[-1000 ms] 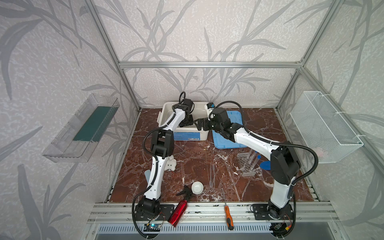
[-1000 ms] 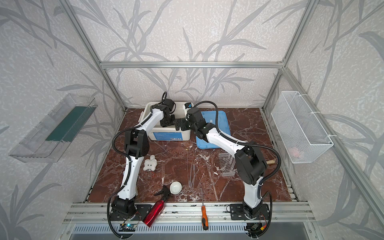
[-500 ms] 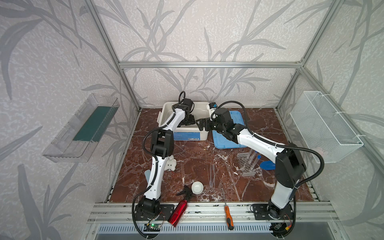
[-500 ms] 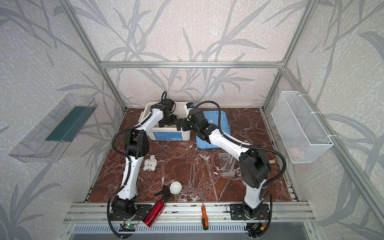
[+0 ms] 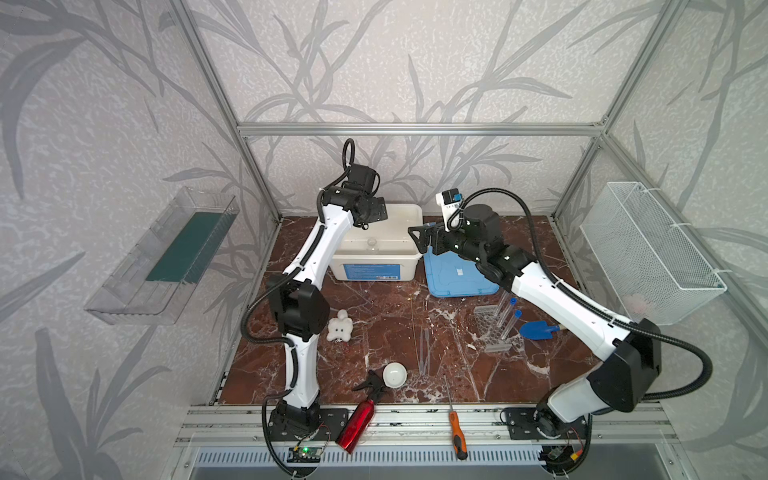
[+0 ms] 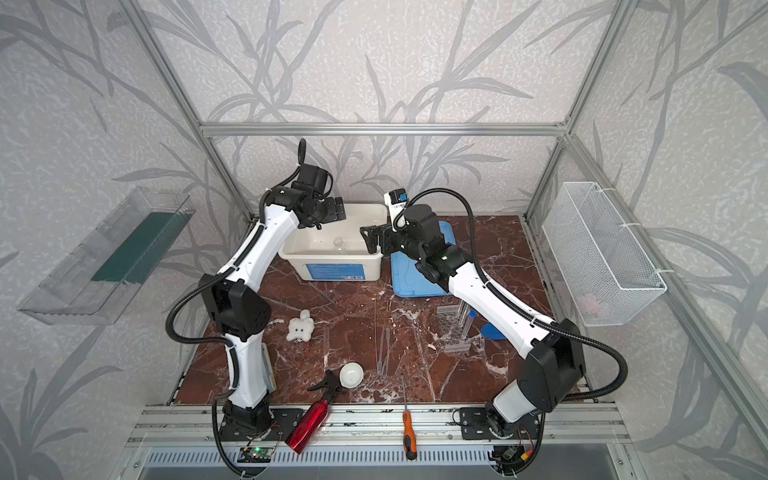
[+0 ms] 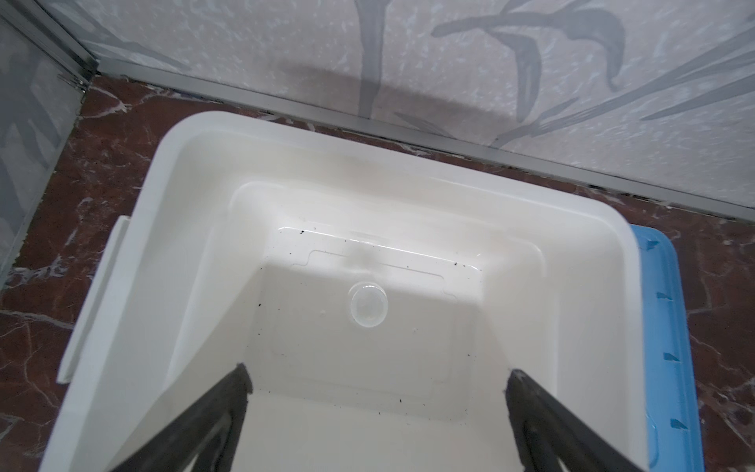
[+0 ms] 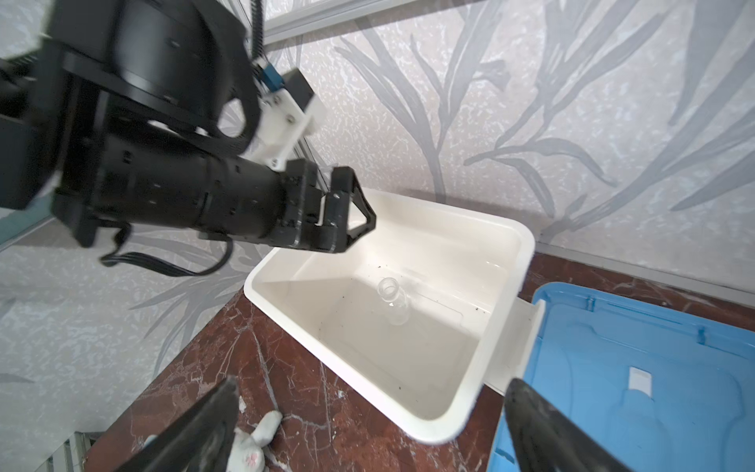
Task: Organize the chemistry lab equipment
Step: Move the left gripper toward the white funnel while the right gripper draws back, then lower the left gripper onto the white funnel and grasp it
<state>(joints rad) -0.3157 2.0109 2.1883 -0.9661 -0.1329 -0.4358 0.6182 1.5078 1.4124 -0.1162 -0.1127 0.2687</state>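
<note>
The left arm (image 5: 324, 249) is stretched toward the back wall, and the left gripper (image 7: 379, 378) is held above the white tub (image 5: 374, 259), fingers wide apart, nothing between them. The right gripper (image 8: 371, 388) is held beside the tub, also spread and empty. One small jar (image 7: 367, 304) is seen on the tub's floor. One dish (image 5: 395, 374) and one rack (image 5: 496, 332) with two visible tubes (image 5: 510, 326) are seen on the table (image 5: 374, 316).

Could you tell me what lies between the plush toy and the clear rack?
The thin rod and the thin clear droppers lie there, visible in both top views.
</note>
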